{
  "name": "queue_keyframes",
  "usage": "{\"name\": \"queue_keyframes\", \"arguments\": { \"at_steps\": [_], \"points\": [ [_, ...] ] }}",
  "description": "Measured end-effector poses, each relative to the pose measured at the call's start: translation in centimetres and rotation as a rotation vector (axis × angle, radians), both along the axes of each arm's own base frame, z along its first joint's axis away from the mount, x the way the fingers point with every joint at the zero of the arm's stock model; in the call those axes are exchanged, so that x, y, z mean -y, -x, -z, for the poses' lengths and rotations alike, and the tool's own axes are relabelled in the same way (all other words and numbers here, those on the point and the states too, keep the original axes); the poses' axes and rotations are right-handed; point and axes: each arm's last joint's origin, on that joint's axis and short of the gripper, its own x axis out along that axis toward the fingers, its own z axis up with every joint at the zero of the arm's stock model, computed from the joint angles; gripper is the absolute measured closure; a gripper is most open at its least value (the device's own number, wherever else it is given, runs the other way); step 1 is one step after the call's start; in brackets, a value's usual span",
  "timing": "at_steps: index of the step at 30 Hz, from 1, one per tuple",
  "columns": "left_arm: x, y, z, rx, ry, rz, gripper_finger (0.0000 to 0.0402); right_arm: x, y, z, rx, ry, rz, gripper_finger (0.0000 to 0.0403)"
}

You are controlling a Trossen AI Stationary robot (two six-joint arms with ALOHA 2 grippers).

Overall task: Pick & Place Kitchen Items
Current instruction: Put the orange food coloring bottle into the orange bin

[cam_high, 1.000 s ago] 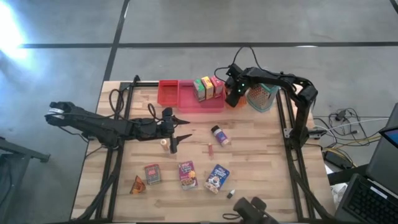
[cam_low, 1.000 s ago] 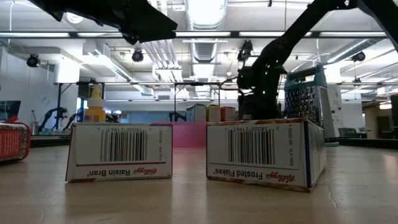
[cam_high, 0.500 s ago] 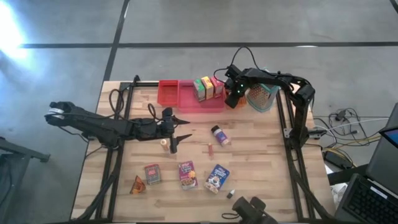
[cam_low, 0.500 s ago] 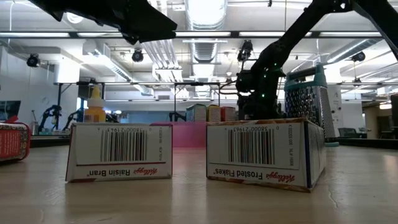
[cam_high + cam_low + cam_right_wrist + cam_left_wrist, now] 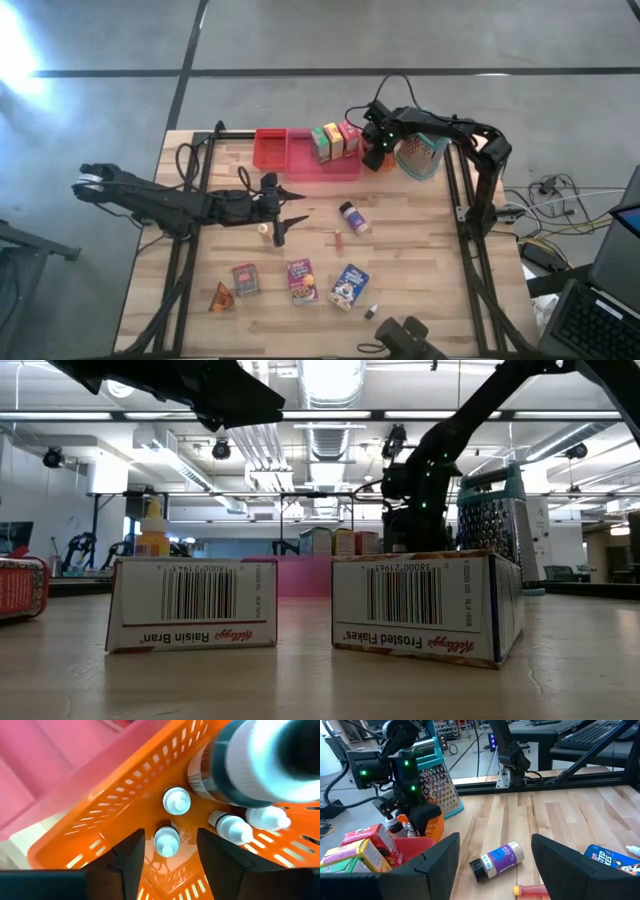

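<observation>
High view shows three boxes (image 5: 334, 140) binned and bottles in the orange bin (image 5: 125, 805), where the right gripper (image 5: 377, 155) hangs with jaws apart and empty, while several items (image 5: 300, 280) remain on the table (image 5: 430, 260) beside the left gripper (image 5: 285, 215), which is spread and empty.

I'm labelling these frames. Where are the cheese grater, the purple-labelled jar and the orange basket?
cheese grater (image 5: 436, 787): left wrist view, perforated metal face.
purple-labelled jar (image 5: 498, 860): left wrist view, label middle.
orange basket (image 5: 130, 802): right wrist view, slotted side wall.

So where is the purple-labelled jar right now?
In the high view, the purple-labelled jar lies on its side mid-table, right of the left hand and beside a small red tube.
</observation>
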Motion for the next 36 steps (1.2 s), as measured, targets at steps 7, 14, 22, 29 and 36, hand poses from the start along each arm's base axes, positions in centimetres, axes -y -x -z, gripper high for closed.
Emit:
{"name": "queue_keyframes", "arguments": {
  "at_steps": [7, 14, 22, 29, 36],
  "points": [
    [0.0, 0.0, 0.0, -0.001, -0.006, 0.001, 0.0149, -0.3, 0.2, -1.3, 0.022, 0.017, 0.004, 0.0212],
    [0.0, 0.0, 0.0, -0.003, -0.014, 0.002, 0.0149, -1.8, 0.2, -3.1, 0.027, 0.023, -0.027, 0.0213],
    [0.0, 0.0, 0.0, -0.005, -0.014, 0.002, 0.0149, -4.3, 0.7, -6.9, 0.066, 0.084, -0.052, 0.0244],
    [0.0, 0.0, 0.0, -0.006, -0.019, 0.003, 0.0149, -8.3, 1.1, -10.7, 0.132, 0.089, -0.056, 0.0269],
    [0.0, 0.0, 0.0, -0.006, -0.019, 0.003, 0.0149, -14.5, -0.7, -12.7, 0.207, 0.102, -0.086, 0.0286]
  ]
}}
